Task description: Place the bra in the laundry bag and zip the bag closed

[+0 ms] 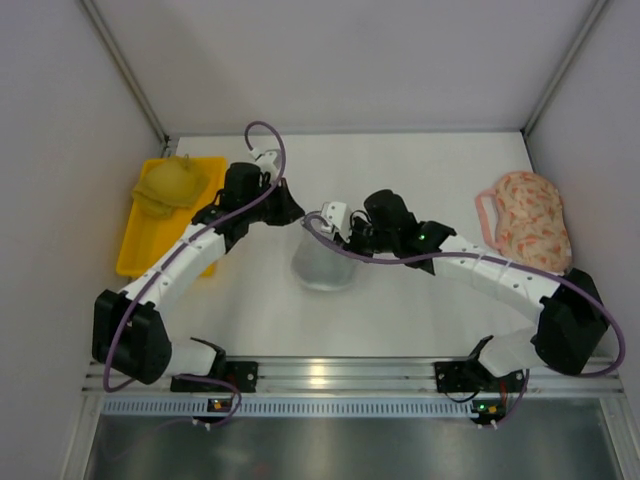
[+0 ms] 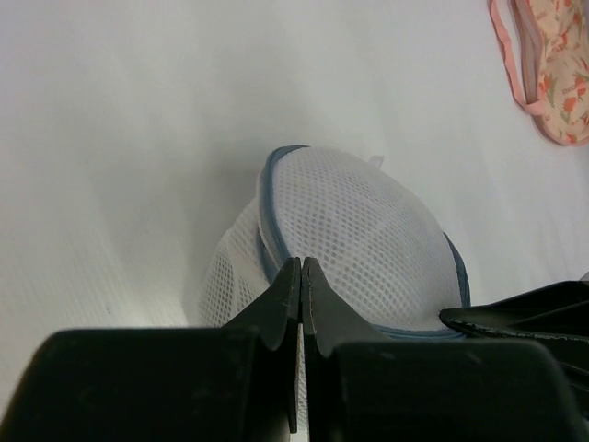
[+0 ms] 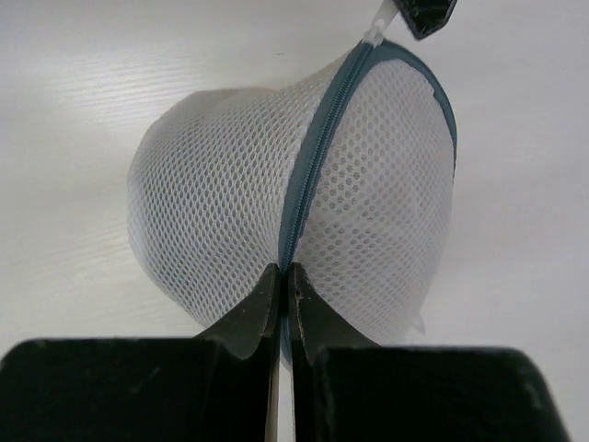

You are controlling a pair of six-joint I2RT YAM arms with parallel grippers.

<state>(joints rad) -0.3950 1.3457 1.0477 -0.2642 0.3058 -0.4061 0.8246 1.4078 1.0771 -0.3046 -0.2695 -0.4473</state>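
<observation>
The laundry bag [image 1: 322, 265] is seen on the white table [image 1: 420, 310], about in the middle, just in front of both grippers. It is made of white mesh, and its two round halves are brought together so that a ball-like shape is formed. A blue-grey zipper rim [image 3: 317, 157] runs over the bag, and along the part seen from the right wrist the two halves are joined. A small white tab [image 3: 377, 32] is seen at the far end of this rim.

The right gripper [image 3: 283, 276] is placed at the near end of the rim. Its fingers are pressed together, and the zipper band is pinched between the tips. The left gripper [image 2: 301, 267] is also pressed together, with its tips set against the rim on the other side of the bag. Whether mesh is caught between these tips cannot be told.

The black bra is not made out clearly. Only a faint grey shade is noticed behind the mesh, so it cannot be told whether the bra lies inside.

At the left side of the table a yellow tray [image 1: 135, 255] is placed, and a mustard-yellow bra [image 1: 172, 183] lies on its far end. A pink floral bra [image 1: 525, 220] lies at the right side, well apart from the bag.
</observation>
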